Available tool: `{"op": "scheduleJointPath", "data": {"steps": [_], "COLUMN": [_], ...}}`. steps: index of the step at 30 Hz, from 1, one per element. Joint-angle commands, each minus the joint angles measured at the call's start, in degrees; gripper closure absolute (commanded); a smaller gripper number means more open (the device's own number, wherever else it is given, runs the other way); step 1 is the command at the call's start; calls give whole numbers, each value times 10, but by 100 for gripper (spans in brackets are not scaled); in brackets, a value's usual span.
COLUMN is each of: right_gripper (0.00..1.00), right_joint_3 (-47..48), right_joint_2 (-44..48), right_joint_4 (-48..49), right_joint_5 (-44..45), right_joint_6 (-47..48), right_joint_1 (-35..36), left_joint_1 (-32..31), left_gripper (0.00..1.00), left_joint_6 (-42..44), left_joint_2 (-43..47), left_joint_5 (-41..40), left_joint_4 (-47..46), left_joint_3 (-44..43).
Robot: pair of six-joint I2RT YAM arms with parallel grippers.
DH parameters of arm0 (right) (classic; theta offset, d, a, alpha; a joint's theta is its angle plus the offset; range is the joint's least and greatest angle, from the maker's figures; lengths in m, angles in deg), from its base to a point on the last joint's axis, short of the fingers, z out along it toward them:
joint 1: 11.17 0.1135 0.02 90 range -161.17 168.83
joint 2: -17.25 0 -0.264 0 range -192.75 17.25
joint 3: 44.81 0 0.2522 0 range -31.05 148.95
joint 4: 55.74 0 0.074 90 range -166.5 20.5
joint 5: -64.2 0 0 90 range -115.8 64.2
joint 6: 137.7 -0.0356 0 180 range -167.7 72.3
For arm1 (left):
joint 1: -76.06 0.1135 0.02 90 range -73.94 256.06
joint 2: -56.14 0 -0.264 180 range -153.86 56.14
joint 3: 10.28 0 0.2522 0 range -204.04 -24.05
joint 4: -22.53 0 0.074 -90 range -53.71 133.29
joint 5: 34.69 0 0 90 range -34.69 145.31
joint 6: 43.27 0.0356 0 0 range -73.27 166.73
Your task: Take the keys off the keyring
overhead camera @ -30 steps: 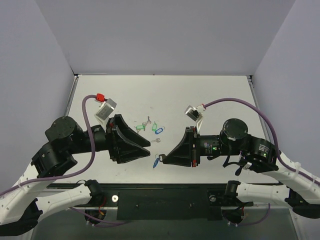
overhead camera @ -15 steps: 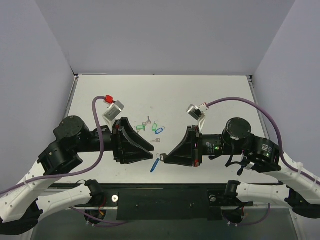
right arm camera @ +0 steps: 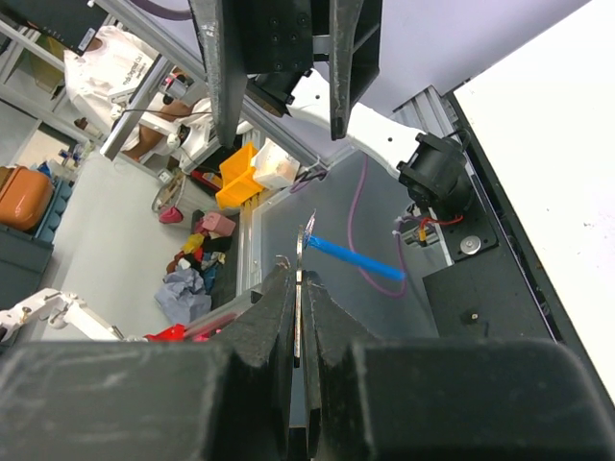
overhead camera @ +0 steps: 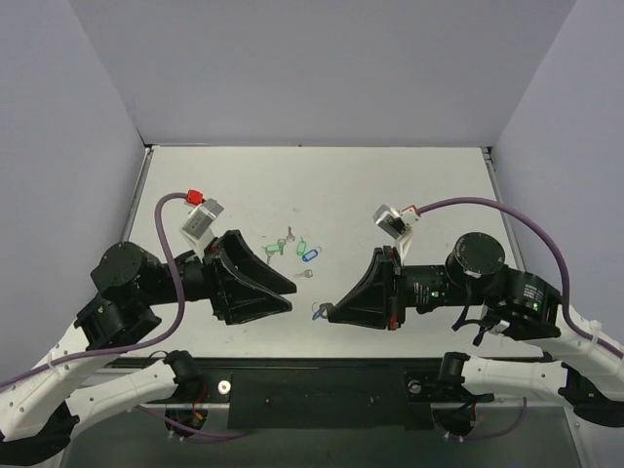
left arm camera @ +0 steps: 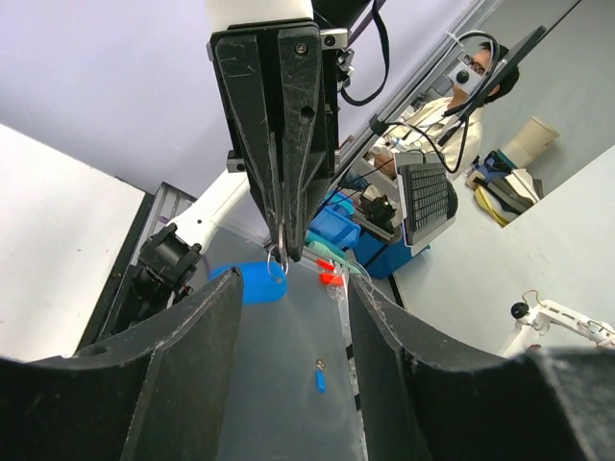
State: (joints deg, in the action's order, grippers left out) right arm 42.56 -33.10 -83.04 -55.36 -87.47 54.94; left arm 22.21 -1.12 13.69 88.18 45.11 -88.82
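Observation:
My right gripper is shut on a small silver key, seen edge-on between its pads, high above the table. The keyring's blue tag juts out sideways from the key's tip; from above the tag shows just left of the fingertips. My left gripper faces it from the left, open and holding nothing, a short gap away. In the left wrist view the shut right gripper hangs ahead with the thin ring and blue tag at its tip, between my spread left fingers.
On the table behind the grippers lie two green tags, another blue tag and a lone silver key. Both arms' cables arch over the table near the wrist cameras.
The right gripper has drawn back slightly to the right with the key, and the blue tag no longer dangles below its tip. The left gripper came toward it, then pulled back left.

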Motion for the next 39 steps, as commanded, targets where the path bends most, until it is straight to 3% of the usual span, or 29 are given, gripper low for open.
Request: {"op": "scheduleJointPath", "data": {"steps": [1, 33, 39], "right_gripper": [100, 100, 100], "right_joint_3": [28, 49, 50], "right_joint_2": [-16, -27, -26], "right_joint_4": [4, 6, 5], "right_joint_5": [-2, 28, 31], "right_joint_6": [17, 0, -1], "right_joint_1": [4, 5, 5], "left_joint_1": [1, -5, -10], "left_gripper": [43, 58, 68], "left_joint_6": [-3, -6, -11], "left_joint_2": [-10, -32, -35], "left_joint_5": [-3, 18, 18], "left_joint_4": [-28, -40, -48], "left_joint_3": [-18, 1, 4]}}
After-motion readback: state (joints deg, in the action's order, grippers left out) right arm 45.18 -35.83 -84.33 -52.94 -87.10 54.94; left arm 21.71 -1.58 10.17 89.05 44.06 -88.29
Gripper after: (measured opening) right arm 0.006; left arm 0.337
